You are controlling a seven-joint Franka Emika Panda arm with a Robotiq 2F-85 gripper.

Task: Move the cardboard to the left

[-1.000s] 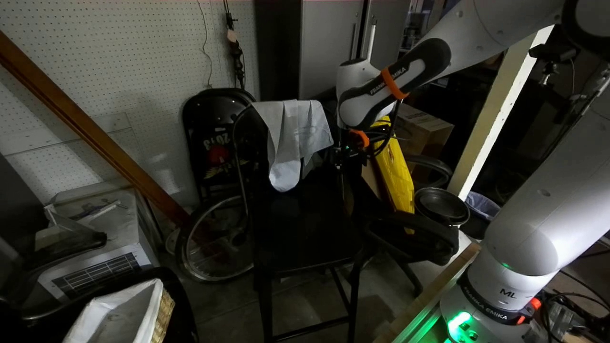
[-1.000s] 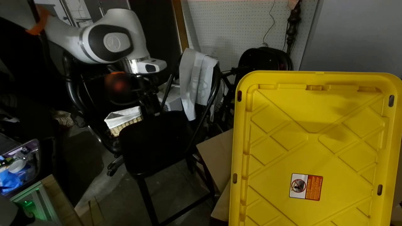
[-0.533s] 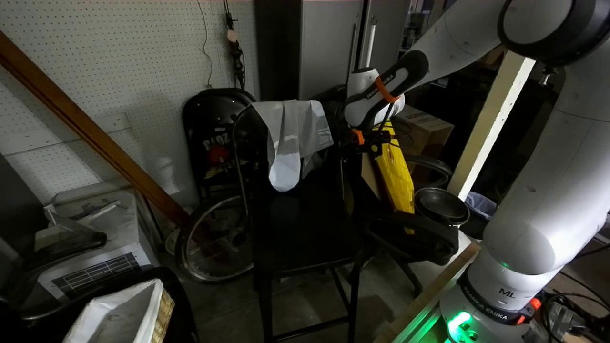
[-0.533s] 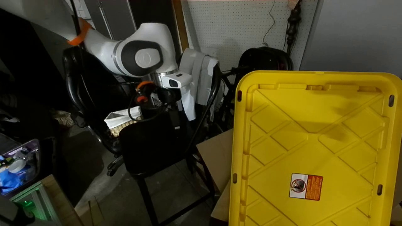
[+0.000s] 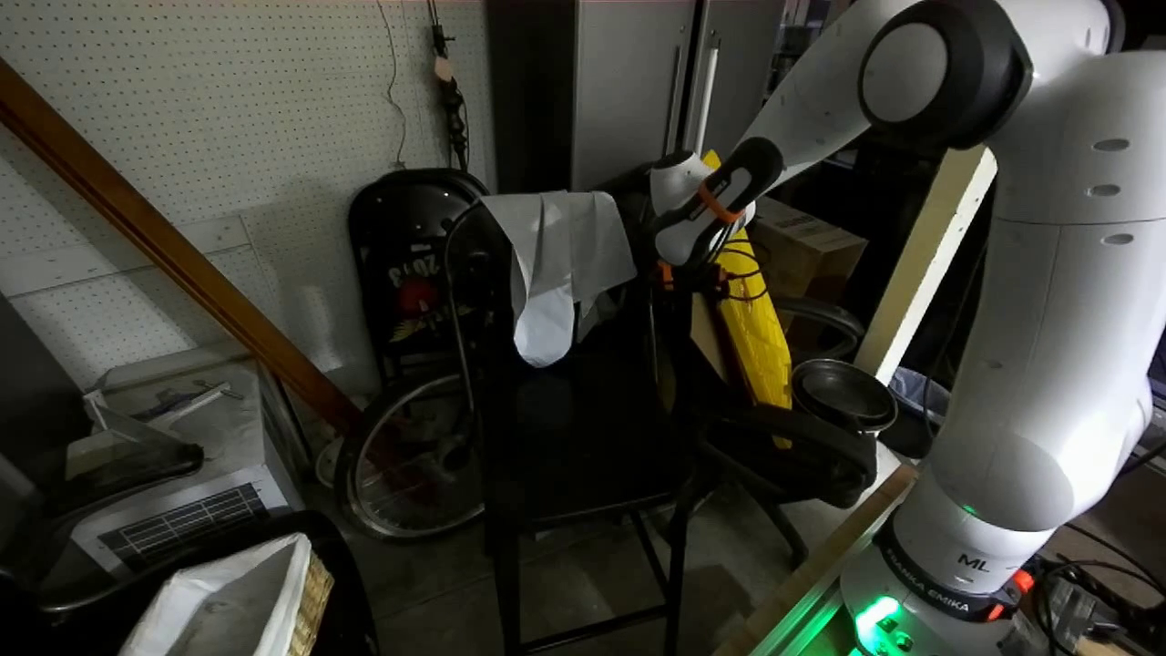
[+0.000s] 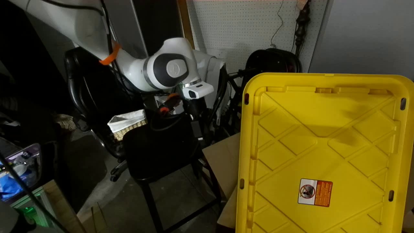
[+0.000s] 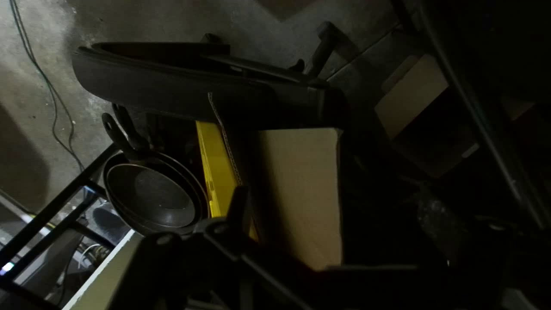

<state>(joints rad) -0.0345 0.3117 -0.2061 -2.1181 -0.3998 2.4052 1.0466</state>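
Note:
The cardboard [image 7: 308,193] is a tan flat piece standing on edge in the wrist view, with dark shadow along its left side. In an exterior view its tan surface [image 6: 222,158] shows at the left of a yellow lid, which hides the rest. A narrow strip of the cardboard [image 5: 707,330] also shows in an exterior view beside the yellow edge. My gripper [image 7: 357,204] is open, with its left finger plain and its right side nearly lost in the dark. In an exterior view the gripper [image 6: 198,130] hangs above and left of the cardboard, apart from it.
A black chair [image 5: 583,437] carries a white cloth [image 5: 547,273]. The yellow lid [image 6: 323,155] leans against the cardboard. Dark pans [image 7: 153,196], a black office-chair armrest [image 7: 172,82] and a pale post [image 5: 929,255] stand close by. A white-lined basket [image 6: 127,121] sits behind the chair.
In an exterior view my arm and gripper have moved right and downward, closer to the cardboard. The cardboard, lid, chair and cloth have not moved.

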